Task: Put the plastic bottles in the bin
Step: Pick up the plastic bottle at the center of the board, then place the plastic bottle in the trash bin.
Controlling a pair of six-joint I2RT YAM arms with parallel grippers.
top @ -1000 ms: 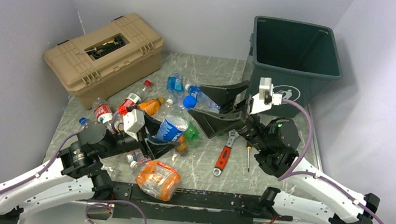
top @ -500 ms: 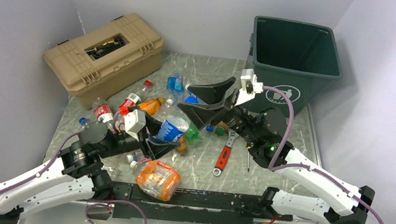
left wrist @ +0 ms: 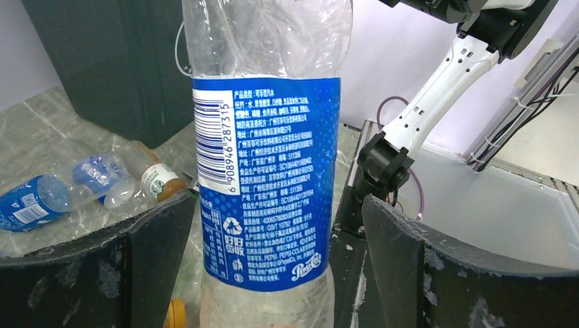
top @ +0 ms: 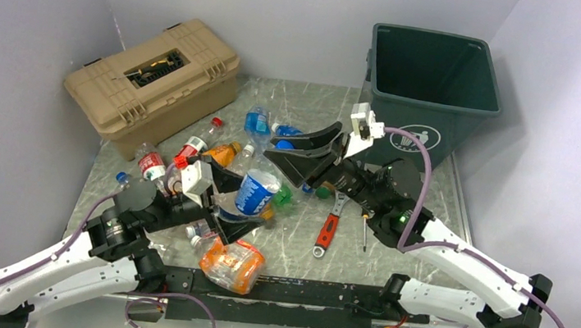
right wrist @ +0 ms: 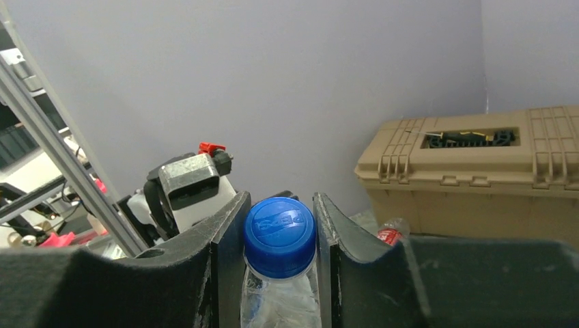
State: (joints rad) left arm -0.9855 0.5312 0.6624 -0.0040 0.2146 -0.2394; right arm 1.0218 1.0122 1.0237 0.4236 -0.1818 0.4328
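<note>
A clear Pepsi bottle [top: 253, 193] with a blue label [left wrist: 263, 178] stands upright between the spread fingers of my left gripper [top: 246, 200] [left wrist: 276, 199]. A gap shows on each side of it, the wider one on the right. My right gripper [top: 271, 149] [right wrist: 280, 225] is shut on its blue cap [right wrist: 280, 236] from the side. More plastic bottles lie around: a crushed orange one [top: 231, 260], a red-labelled one [top: 153, 166], blue-labelled ones [top: 258, 119] [left wrist: 41, 195]. The dark green bin [top: 431, 97] stands at the back right.
A tan toolbox [top: 152, 82] [right wrist: 478, 171] sits at the back left. A red-handled wrench [top: 330, 226] and a screwdriver [top: 364, 230] lie under the right arm's forearm. A small brown bottle [left wrist: 153, 179] lies near the bin's foot.
My right gripper swung left from the bin's front and shut on the Pepsi bottle's cap. My left gripper's jaws opened off the bottle's body.
</note>
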